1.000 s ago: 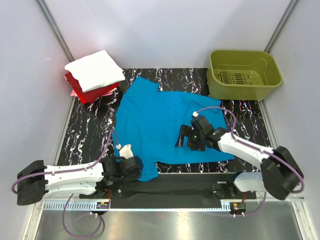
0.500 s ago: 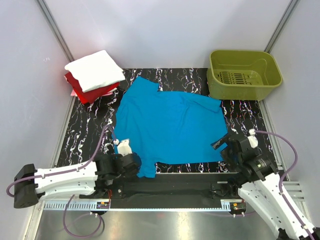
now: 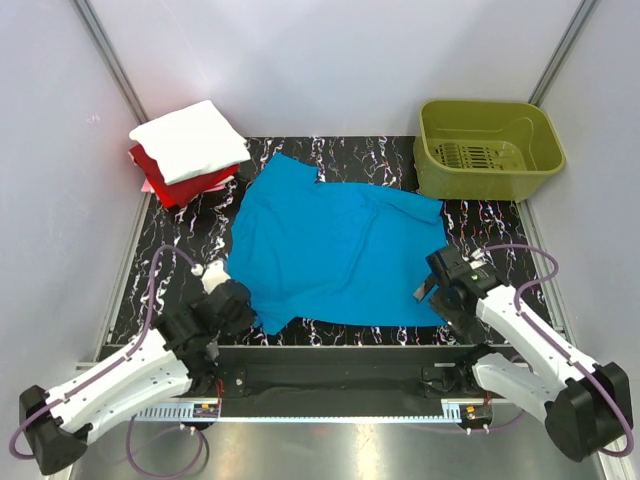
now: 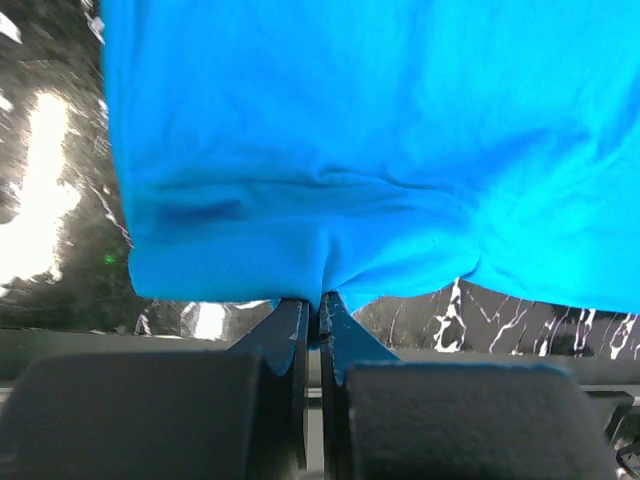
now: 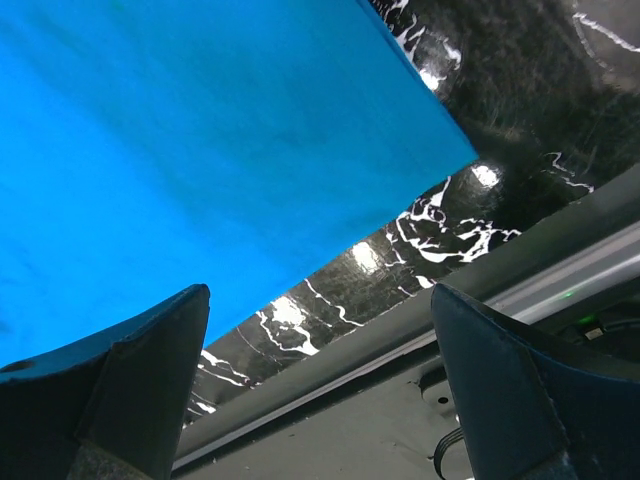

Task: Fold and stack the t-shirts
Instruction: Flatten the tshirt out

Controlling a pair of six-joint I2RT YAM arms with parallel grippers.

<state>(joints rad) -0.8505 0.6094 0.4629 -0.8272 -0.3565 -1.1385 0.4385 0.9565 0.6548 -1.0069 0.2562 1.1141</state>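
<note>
Top external view: we see the blue shirt [image 3: 340,250] spread flat mid-table [image 3: 180,260], its near hem running left to right just in front of both arms. The left claw [image 4: 317,303] is pinched together on that hem at the near-left corner, with the cloth puckered into its tips. The right claw [image 5: 320,300] stands wide apart and holds nothing. The near-right corner lies just ahead of it, and the hem slants across between its fingers. We judge that this corner needs gripping before any fold. The white shirt [image 3: 190,140] lies folded on the red shirt [image 3: 175,185], far left.
</note>
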